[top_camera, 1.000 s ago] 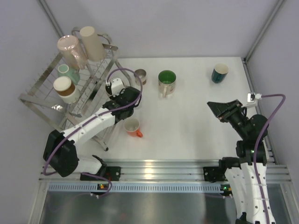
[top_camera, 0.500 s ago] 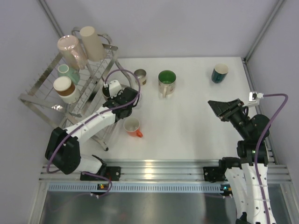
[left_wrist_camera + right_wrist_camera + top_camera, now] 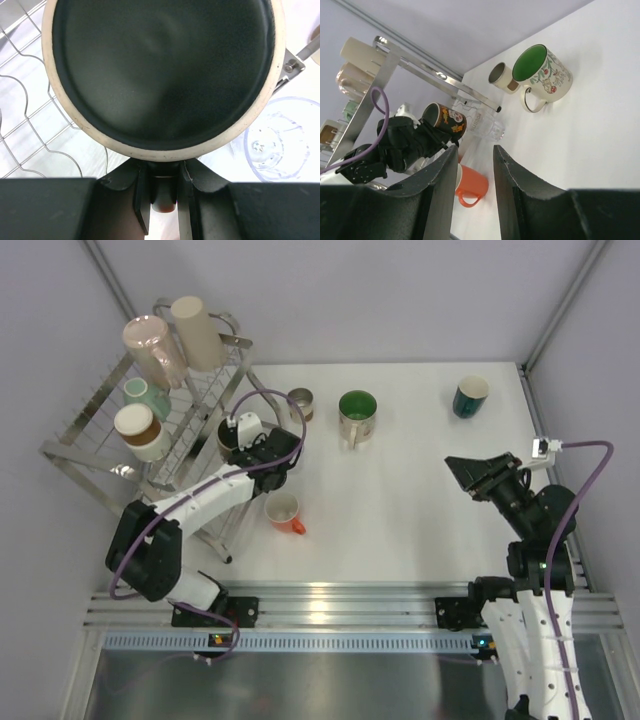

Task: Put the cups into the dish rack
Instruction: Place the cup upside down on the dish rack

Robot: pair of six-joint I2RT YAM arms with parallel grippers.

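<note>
Mug [image 3: 160, 75], dark inside with a cream rim, is clamped at its lower edge by left gripper [image 3: 160, 175], its mouth filling the upper left wrist frame. In the top view it lies centre-left, over the lower tier of dish rack [image 3: 92, 440]. Right gripper [image 3: 474, 150], at mid-right, holds nothing, jaws partly apart, well clear of the mug.

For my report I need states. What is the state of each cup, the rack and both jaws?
Left jaws: shut on dark mug.
Right jaws: open, empty.
Green-inside mug: upright on table.
Orange mug: upright on table.
Dark teal cup: upright on table.
Dish rack: holds four cups.
</note>
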